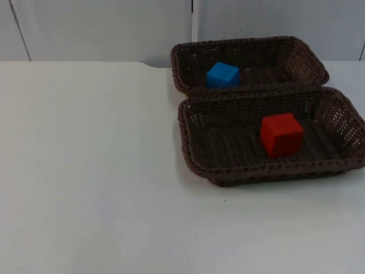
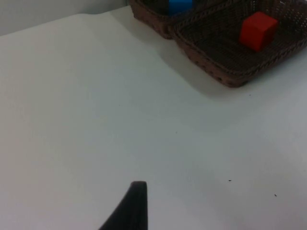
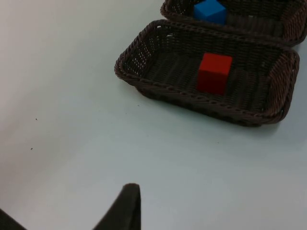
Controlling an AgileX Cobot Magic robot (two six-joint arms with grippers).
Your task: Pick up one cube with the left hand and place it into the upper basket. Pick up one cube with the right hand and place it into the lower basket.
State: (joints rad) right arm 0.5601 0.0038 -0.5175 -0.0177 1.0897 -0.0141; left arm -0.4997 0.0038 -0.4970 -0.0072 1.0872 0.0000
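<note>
A blue cube (image 1: 222,75) lies in the upper brown wicker basket (image 1: 308,57), near its left end. A red cube (image 1: 281,135) sits in the middle of the lower basket (image 1: 191,142), which touches the upper one along its long side. The left wrist view has the red cube (image 2: 258,30), the blue cube (image 2: 180,5) and the lower basket (image 2: 211,67) far off, with my left gripper (image 2: 132,211) over bare table, well short of them. My right gripper (image 3: 125,211) also hangs over bare table, in front of the lower basket (image 3: 144,81), with the red cube (image 3: 214,72) and blue cube (image 3: 210,10) beyond.
The white table (image 1: 91,171) stretches wide to the left of and in front of the baskets. A grey partition wall (image 1: 97,28) closes the far edge, just behind the upper basket.
</note>
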